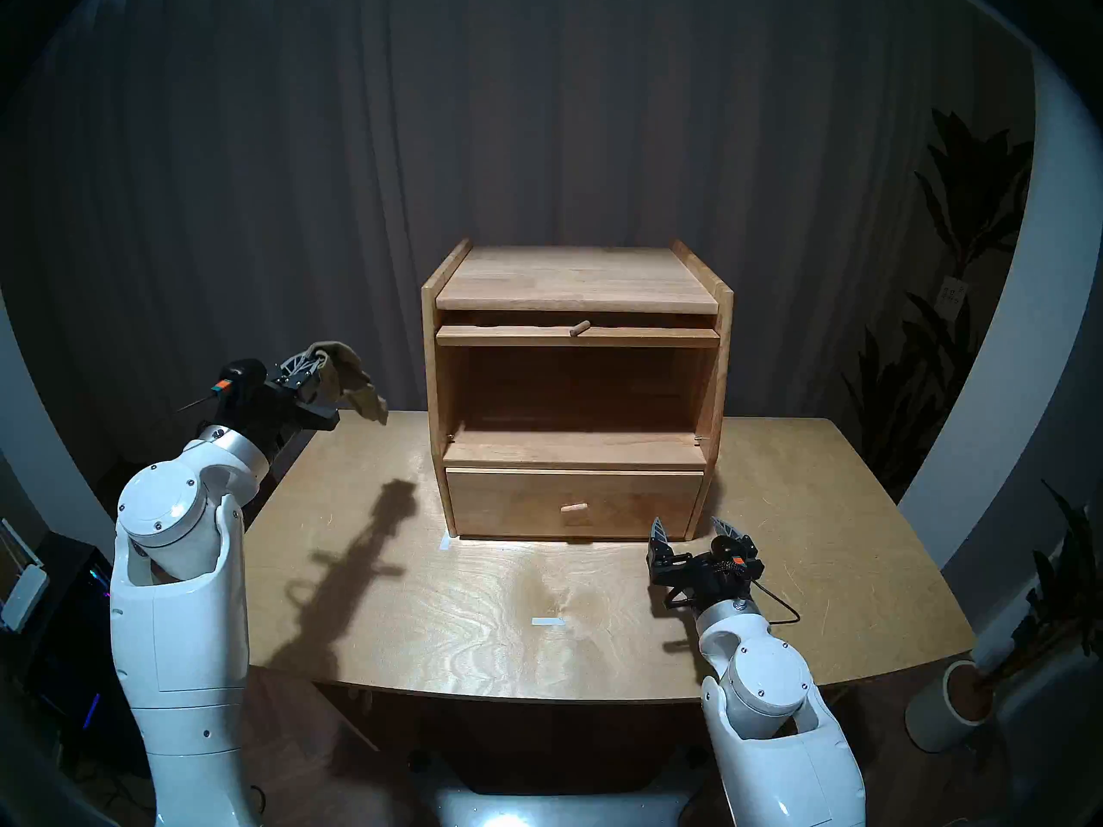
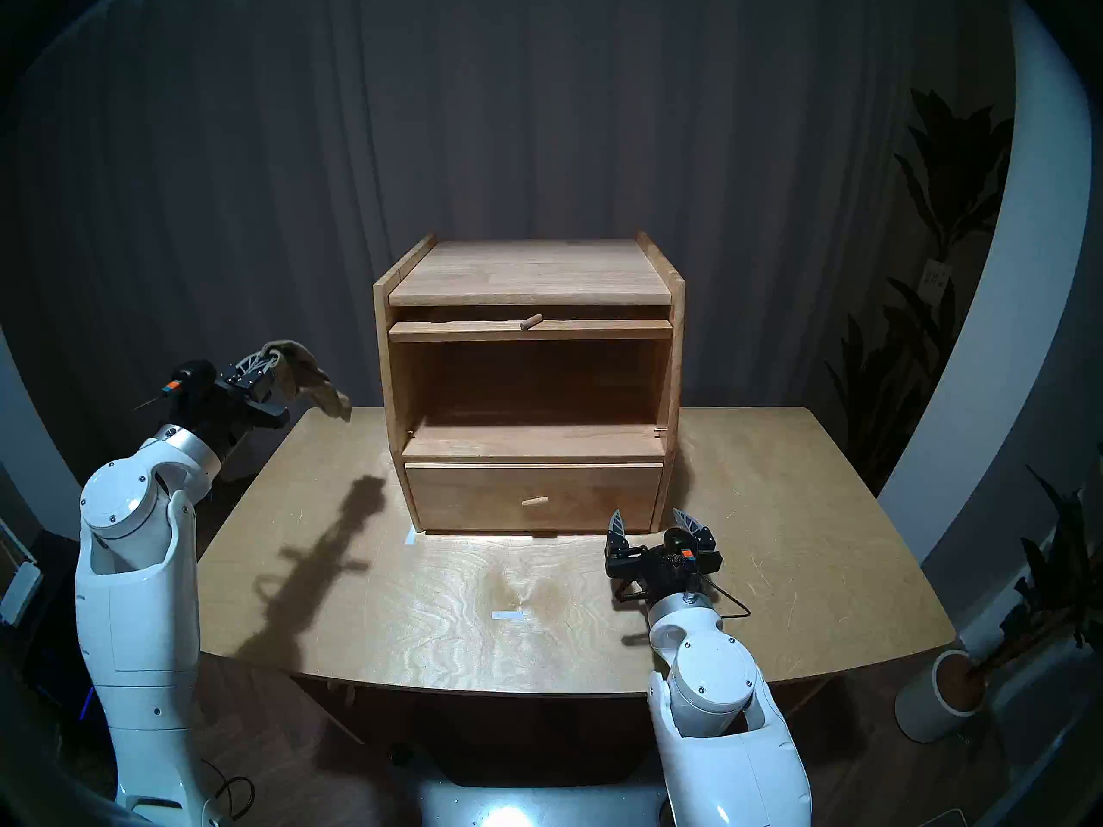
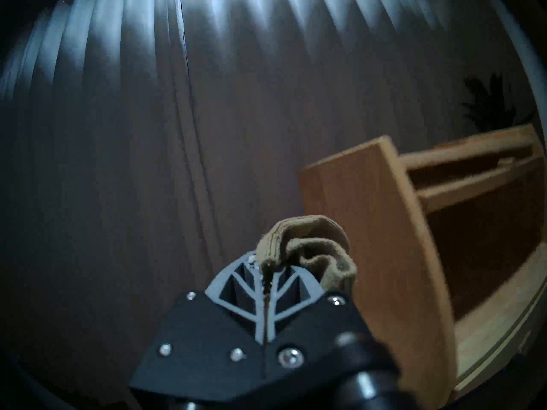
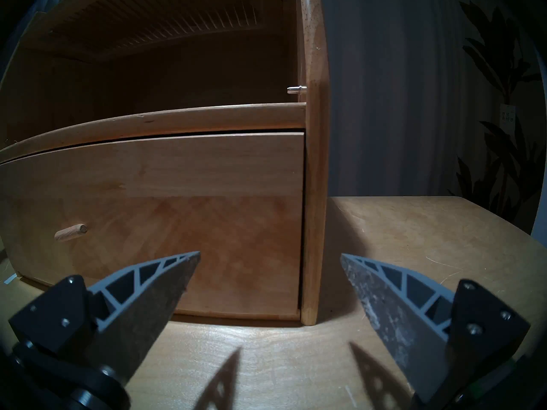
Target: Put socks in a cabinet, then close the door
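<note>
Closest to the head camera: both white arms, left raised off the bench's left edge, right low over the bench [image 1: 477,629] near its front right.

Bench: light plywood top, carries the cabinet [image 1: 576,283] toward the back centre. Two small white tape marks on its surface in front of the cabinet.

Cabinet: boxy light wood, raised side edges. Upper compartment stands open and holds nothing visible, though its interior is dark. Lower drawer [image 1: 573,500] is pushed in, its peg knob facing front.

Door [image 1: 578,335]: lifted and lying level under the cabinet top, only its front edge and small peg knob showing from the head view. In the right wrist view its ribbed underside [image 4: 165,19] shows at the top of the compartment.

Left tool [image 1: 310,369]: jaws pinched together on the socks [image 1: 358,384], held in the air to the left of the cabinet, about level with the open compartment and apart from it. The olive-tan socks droop past the fingertips toward the cabinet. The left wrist view is blurred; there the socks [image 3: 307,249] appear bunched over the fingers.

Right tool [image 1: 692,527]: jaws spread wide, holding nothing, just in front of the drawer's right corner.
</note>
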Robot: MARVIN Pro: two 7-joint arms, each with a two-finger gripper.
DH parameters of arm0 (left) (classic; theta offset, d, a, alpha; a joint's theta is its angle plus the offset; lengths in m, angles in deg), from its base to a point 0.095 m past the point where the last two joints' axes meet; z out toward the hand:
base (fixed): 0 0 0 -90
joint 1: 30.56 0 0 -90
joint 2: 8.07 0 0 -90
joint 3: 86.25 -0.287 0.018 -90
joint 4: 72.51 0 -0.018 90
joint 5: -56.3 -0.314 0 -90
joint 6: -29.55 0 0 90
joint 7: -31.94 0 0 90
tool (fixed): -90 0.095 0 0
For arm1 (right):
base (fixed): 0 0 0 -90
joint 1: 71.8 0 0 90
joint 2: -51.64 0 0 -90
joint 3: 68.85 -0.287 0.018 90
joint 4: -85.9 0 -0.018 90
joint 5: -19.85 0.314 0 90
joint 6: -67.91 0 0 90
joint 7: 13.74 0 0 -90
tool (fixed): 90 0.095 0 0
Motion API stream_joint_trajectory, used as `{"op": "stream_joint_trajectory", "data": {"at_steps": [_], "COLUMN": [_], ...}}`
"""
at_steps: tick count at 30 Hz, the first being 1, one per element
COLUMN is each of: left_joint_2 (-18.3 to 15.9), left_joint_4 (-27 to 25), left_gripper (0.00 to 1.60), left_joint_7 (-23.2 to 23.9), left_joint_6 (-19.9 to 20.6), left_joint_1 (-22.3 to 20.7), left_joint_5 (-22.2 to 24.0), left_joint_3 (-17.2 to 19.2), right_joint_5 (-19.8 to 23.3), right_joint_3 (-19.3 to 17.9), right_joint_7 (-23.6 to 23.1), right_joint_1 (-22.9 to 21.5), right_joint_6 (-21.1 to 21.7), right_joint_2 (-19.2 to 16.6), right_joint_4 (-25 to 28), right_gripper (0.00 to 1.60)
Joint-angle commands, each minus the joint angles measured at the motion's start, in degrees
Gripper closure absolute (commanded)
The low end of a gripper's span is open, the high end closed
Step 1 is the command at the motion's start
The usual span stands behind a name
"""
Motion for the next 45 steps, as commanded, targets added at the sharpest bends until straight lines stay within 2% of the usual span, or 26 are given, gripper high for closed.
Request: {"op": "stream_joint_trajectory", "data": {"at_steps": [1, 7, 11, 13, 16, 20, 24, 30, 31, 32, 36, 45], "left_joint_2": [4.28, 7.58, 9.71, 10.97, 11.16, 11.90, 11.76, 11.43, 11.30, 11.26, 11.08, 11.82], "left_joint_4": [-6.82, -11.96, -14.96, -17.29, -19.44, -18.11, -17.30, -13.95, -13.36, -12.66, -8.65, 0.50], "left_gripper": [1.60, 1.60, 1.60, 1.60, 1.60, 1.60, 1.60, 1.60, 1.60, 1.60, 1.60, 1.60], "left_joint_7": [4.87, 9.54, 9.13, 4.99, 2.44, -1.89, -6.30, -13.34, -13.47, -14.95, -18.71, -28.20], "left_joint_6": [-0.04, 3.26, 7.58, 7.90, 7.02, 7.87, 7.15, 7.77, 8.01, 7.84, 7.20, 7.21], "left_joint_1": [1.16, 6.08, 10.09, 11.99, 12.03, 10.72, 8.60, 6.12, 5.66, 5.00, 3.07, -2.95], "left_joint_5": [9.72, 17.24, 17.50, 13.63, 9.98, 5.21, 0.98, -4.76, -4.97, -6.19, -9.73, -15.70], "left_joint_3": [0.84, -1.74, -5.29, -7.95, -10.25, -16.05, -19.71, -26.53, -26.38, -28.38, -31.64, -36.37], "right_joint_5": [0.02, 0.02, 0.03, 0.03, 0.03, 0.02, 0.02, 0.02, 0.02, 0.02, 0.02, 0.01], "right_joint_3": [-0.08, -0.09, -0.10, -0.11, -0.10, -0.10, -0.09, -0.09, -0.09, -0.09, -0.08, -0.08], "right_joint_7": [0.05, 0.05, 0.07, 0.07, 0.07, 0.06, 0.05, 0.05, 0.05, 0.05, 0.04, 0.03], "right_joint_1": [-0.53, -0.53, -0.47, -0.43, -0.45, -0.47, -0.52, -0.54, -0.55, -0.55, -0.60, -0.65], "right_joint_6": [-0.34, -0.40, -0.45, -0.46, -0.45, -0.43, -0.40, -0.40, -0.40, -0.40, -0.37, -0.37], "right_joint_2": [0.02, 0.03, 0.04, 0.04, 0.04, 0.03, 0.03, 0.03, 0.03, 0.03, 0.02, 0.02], "right_joint_4": [1.07, 1.21, 1.38, 1.46, 1.42, 1.38, 1.25, 1.23, 1.22, 1.21, 1.06, 0.99], "right_gripper": [0.00, 0.00, 0.00, 0.00, 0.00, 0.00, 0.00, 0.00, 0.00, 0.00, 0.00, 0.00]}}
